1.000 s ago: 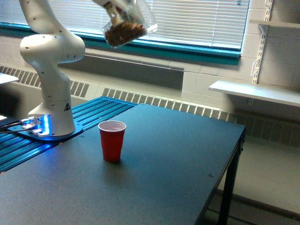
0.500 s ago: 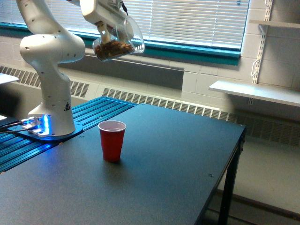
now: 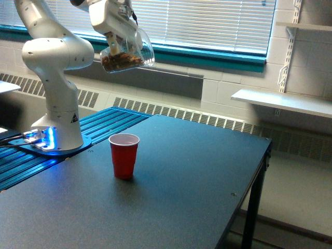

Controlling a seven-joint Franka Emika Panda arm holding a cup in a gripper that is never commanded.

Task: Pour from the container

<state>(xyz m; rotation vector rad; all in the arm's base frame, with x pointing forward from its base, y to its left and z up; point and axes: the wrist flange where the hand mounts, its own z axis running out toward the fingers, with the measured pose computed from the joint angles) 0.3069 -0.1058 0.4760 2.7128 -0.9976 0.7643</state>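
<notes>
One dark, matte table (image 3: 197,171) fills most of the exterior view, its far corner and a black leg (image 3: 253,207) showing toward the exterior view's right. Behind it runs a painted block wall with a long baseboard heater grille (image 3: 176,112), a teal window sill (image 3: 207,56) and closed white blinds (image 3: 207,21); white shelves on wall brackets (image 3: 282,101) hang at the exterior view's right. At the exterior view's left, the white Franka arm (image 3: 57,67) rises from a base lit blue (image 3: 44,139), mounted on a ribbed blue-lit panel (image 3: 104,124) beside the table. An opaque red cup (image 3: 124,155) stands upright on the table with its open mouth showing a pale interior; whether anything lies inside cannot be told. High above it and a little toward the exterior view's left, well clear of the table, the gripper (image 3: 120,37) is closed on the container (image 3: 127,53), a clear wide-mouthed plastic cup held tilted, its mouth angled toward the exterior view's right. Brown nut-like pieces (image 3: 120,61) sit heaped along the lower side of the tilted container, all of them within its walls. The fingers are largely hidden behind the white gripper body and the clear plastic.
</notes>
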